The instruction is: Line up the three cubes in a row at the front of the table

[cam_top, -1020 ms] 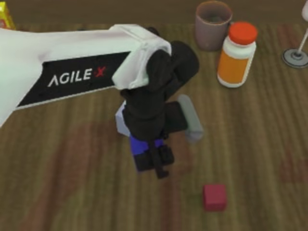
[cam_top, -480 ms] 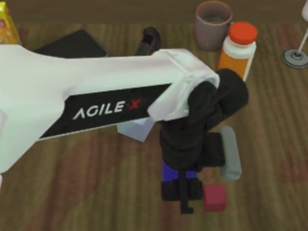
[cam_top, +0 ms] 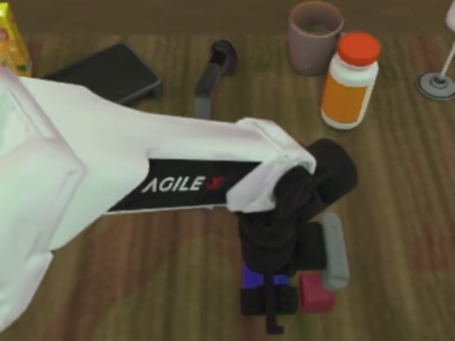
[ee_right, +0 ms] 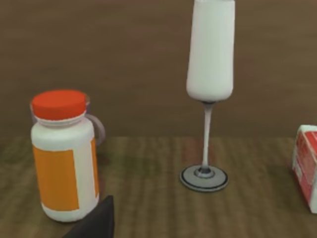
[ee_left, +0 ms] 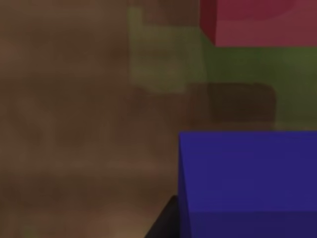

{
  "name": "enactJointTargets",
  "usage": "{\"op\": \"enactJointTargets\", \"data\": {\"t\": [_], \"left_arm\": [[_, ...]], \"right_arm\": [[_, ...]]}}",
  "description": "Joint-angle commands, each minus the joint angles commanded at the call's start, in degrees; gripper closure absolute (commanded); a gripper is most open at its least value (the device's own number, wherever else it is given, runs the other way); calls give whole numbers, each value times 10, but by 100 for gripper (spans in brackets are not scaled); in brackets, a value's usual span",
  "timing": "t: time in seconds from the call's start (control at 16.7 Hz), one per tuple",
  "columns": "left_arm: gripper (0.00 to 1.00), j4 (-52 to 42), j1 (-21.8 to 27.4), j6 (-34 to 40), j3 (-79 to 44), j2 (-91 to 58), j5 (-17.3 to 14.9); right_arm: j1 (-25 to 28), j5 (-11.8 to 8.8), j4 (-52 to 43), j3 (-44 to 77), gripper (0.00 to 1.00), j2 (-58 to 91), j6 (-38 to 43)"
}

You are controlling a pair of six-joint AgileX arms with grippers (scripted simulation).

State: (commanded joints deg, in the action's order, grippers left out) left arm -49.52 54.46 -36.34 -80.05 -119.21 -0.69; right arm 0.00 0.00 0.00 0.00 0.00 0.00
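Observation:
My left gripper [cam_top: 268, 300] is shut on the medium deep blue cube [cam_top: 257, 275] near the front of the table [cam_top: 398, 213], right of centre. The small dark red cube [cam_top: 316, 293] sits just to the blue cube's right, close beside the gripper. In the left wrist view the blue cube [ee_left: 247, 183] fills the lower part, one dark finger [ee_left: 163, 223] lies along its side, and the red cube [ee_left: 257, 22] rests on the wood beyond. The larger pale blue-white cube is hidden under my left arm. My right gripper [ee_right: 99, 223] is outside the top view.
At the back stand a brown cup [cam_top: 315, 35], an orange-labelled white bottle with a red cap [cam_top: 350, 82] and a wine glass [cam_top: 437, 84]. A dark grey tray [cam_top: 106, 71], a dark curved handle [cam_top: 213, 71] and a yellow box [cam_top: 13, 39] lie back left.
My left arm carried the blue cube from mid-table forward and right, ending beside the red cube. The arm now covers the pale cube.

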Motion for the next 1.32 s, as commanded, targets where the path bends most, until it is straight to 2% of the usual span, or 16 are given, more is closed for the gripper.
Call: {"op": "enactJointTargets", "data": {"t": [0.3,1.08,1.32], "left_arm": [[100,17,1,-1,12,-9,0],[2,17,1,-1,12,-9,0],[0,17,1,-1,12,-9,0]], "right_arm": [[0,0,0,0,0,0,0],[0,0,0,0,0,0,0],[0,0,0,0,0,0,0]]}}
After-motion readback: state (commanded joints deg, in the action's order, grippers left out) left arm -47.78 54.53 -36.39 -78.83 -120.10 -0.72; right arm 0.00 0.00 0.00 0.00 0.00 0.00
